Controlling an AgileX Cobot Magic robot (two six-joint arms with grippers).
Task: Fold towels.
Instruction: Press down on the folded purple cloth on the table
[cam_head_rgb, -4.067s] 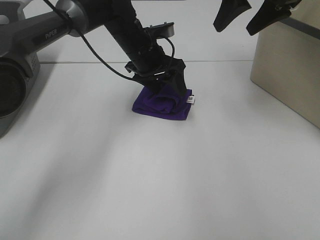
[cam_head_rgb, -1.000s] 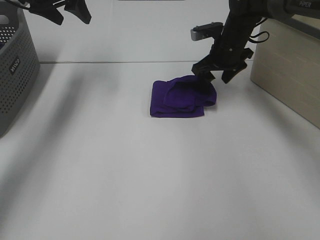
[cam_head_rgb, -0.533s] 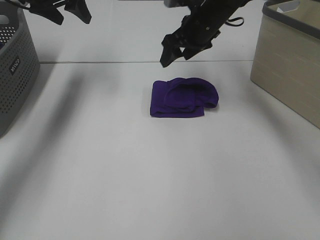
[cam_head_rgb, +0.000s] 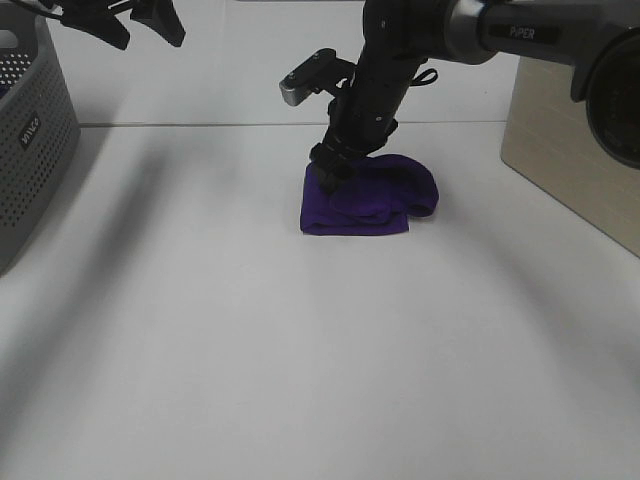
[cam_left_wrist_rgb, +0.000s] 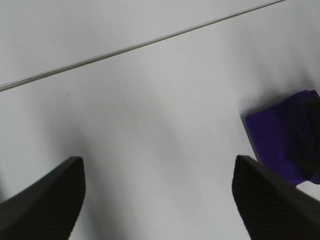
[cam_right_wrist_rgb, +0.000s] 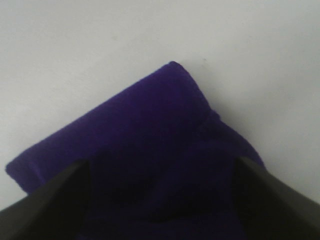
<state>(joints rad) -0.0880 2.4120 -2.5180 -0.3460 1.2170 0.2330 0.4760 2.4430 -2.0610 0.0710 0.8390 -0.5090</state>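
Near the middle of the white table (cam_head_rgb: 250, 330), a little toward 12 o'clock in the high view: the towel (cam_head_rgb: 365, 205), deep purple and plush. Sits folded into a small thick bundle, roughly square. Shows a straight flat edge at 6 o'clock, a rounded puffy roll at 3 o'clock, and a curved flap lapped over the top. Turns nearly black in the creases.

Down on the bundle's 10 o'clock corner, reaching across from the right side: the right gripper (cam_head_rgb: 328, 176), dark. Jaws apart, clamped on nothing. From the right wrist view, cloth spanning the whole gap between the two dark fingers (cam_right_wrist_rgb: 45, 205), one blunt corner pointing away, a soft ridge running down from it, nap even and matte. Hard to tell from either view whether the fingertips press into the pile or merely stop just above it; looks like contact.

Up at 10 o'clock from the towel, well apart and raised off the table: the left gripper (cam_head_rgb: 138, 22). Jaws spread wide, holding nothing. From the left wrist view, ribbed pads (cam_left_wrist_rgb: 45, 200) over bare white surface, a purple corner of the bundle beyond one pad, and a thin seam (cam_left_wrist_rgb: 140, 45) crossing the tabletop.

At 9 o'clock, by the table edge: a grey perforated basket (cam_head_rgb: 30, 130). At 3 o'clock: a beige bin (cam_head_rgb: 580, 150), well apart from the towel.
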